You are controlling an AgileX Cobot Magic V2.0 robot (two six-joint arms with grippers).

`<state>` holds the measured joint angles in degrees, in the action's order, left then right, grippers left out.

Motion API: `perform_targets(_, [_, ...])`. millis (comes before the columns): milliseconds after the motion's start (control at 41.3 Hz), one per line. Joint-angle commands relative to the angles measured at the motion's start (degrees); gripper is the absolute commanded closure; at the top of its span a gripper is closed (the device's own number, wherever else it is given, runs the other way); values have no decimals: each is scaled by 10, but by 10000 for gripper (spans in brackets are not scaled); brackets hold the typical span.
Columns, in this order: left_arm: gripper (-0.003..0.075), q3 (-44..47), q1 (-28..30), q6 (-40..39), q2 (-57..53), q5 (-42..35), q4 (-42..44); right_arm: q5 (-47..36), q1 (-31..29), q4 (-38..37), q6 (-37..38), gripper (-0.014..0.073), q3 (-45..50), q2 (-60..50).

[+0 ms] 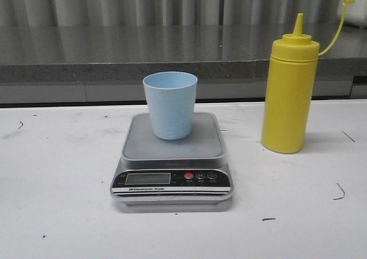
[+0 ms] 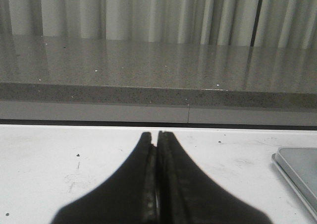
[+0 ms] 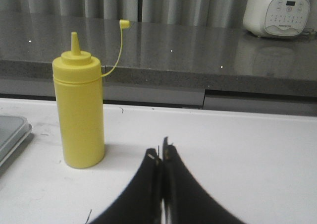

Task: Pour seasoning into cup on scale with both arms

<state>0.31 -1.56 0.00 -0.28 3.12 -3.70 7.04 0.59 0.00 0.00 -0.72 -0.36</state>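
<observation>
Evidently nearer the right gripper point(image 3: 162, 157) (clenched on nothing, like the left gripper point(image 2: 157, 137)): upright yellow squeeze bottle point(image 3: 79, 112), beside the scale point(image 1: 172, 156).

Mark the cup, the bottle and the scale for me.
cup point(image 1: 170, 107), front view, middle of its side wall.
bottle point(image 1: 288, 98), front view, middle of its yellow body.
scale point(image 1: 140, 141), front view, bare grey platform left of the cup.

A scuffed white bench point(image 1: 57, 213) meets a speckled grey counter point(image 1: 114, 53) (glossy, reflective), backed by pale pleated curtains point(image 1: 143, 4).
</observation>
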Motion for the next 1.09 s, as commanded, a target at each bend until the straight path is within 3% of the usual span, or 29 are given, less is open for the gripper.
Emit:
perform_targets(0, [740, 13, -2, -9, -10, -44, -1, -64, -3, -5, -6, 710, 4, -11])
perform_targets(387, [740, 13, -2, -9, -9, -44, -1, -70, 25, -5, -6, 710, 19, -12])
perform_targets(1065, [740, 13, -2, -9, -9, -44, -1, -70, 17, -5, -6, 710, 19, -12])
